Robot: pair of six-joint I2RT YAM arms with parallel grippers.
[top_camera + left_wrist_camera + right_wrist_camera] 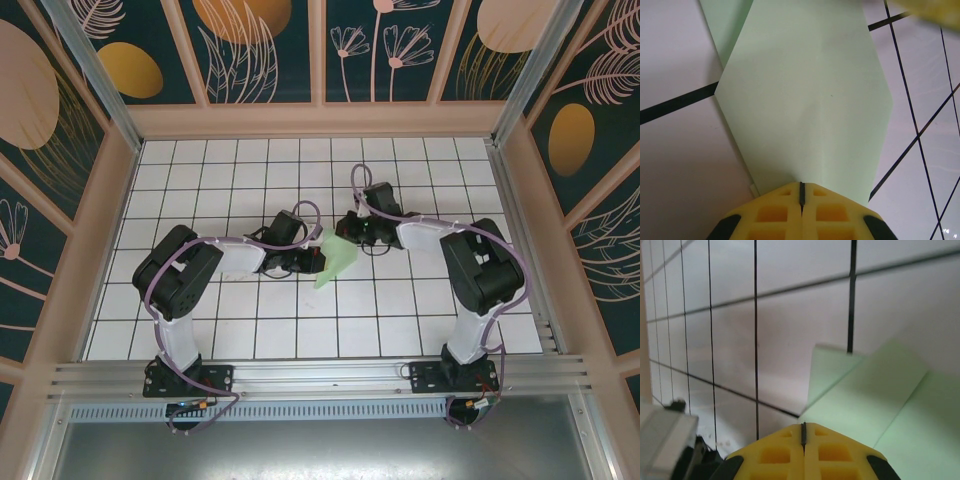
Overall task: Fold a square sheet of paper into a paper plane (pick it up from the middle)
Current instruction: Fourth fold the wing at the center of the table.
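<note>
Left fingers [772, 215], yellow and pressed together, pinch the near edge of the pale mint-green sheet of thin paper [805, 100], which is creased into overlapping layers and sits between the two arms over the white gridded worktop [240, 170]. Right fingers [830, 450], also pressed together, meet its opposite corner; whether they nip it is unclear. The sheet looks feather-light, floppy and easily crumpled, so grip the doubled folded edges, gently.

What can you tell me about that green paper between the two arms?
The paper is thin, pale mint green, plain and unmarked. It is partly folded: angled flaps overlap, with a faint crease along its middle. It is over the white gridded table, pinched at one end by the left tool and at the other by the right tool.
</note>
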